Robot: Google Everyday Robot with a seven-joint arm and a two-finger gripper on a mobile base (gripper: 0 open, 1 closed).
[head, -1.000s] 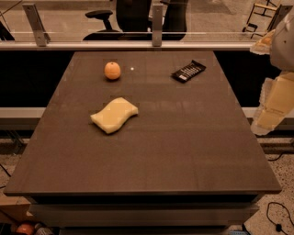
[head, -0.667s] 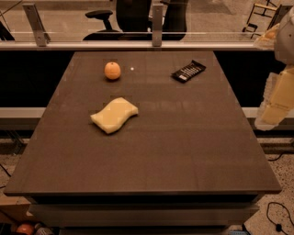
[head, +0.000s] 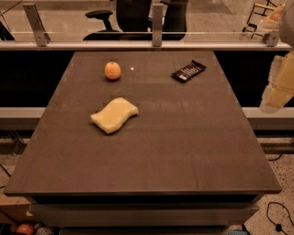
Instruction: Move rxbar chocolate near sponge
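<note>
Since approx. 1 s ago the pale cream robot arm at the right edge of the view has risen a little and drawn slightly further right; objs. on the table are unchanged in pos. Gripper [head: 278, 87]: seen only as a blurred pale blocky form off the table's right side, level w/ the far half of the top, above the floor gap and well apart from every obj.; whether it is spread or closed cannot be told, and it holds nothing visible. Rxbar chocolate [head: 189, 71], a small flat black rectangular wrapper w/ rows of white print: lies flat on the far-right part of the dark brown rectangular table [head: 183, 151], turned diagonally, near the far edge. Sponge [head: 115, 114], a pale yellow soft block w/ wavy S-curved edges: lies flat left of centre, well apart from the bar. Round orange fruit [head: 112, 70]: stands far-left, beyond the sponge and approx. level w/ the bar. Bkgd.: a grey metal rail [head: 151, 45] w/ upright brackets runs along the far table edge; a black office chair [head: 133, 13] sits behind it.
</note>
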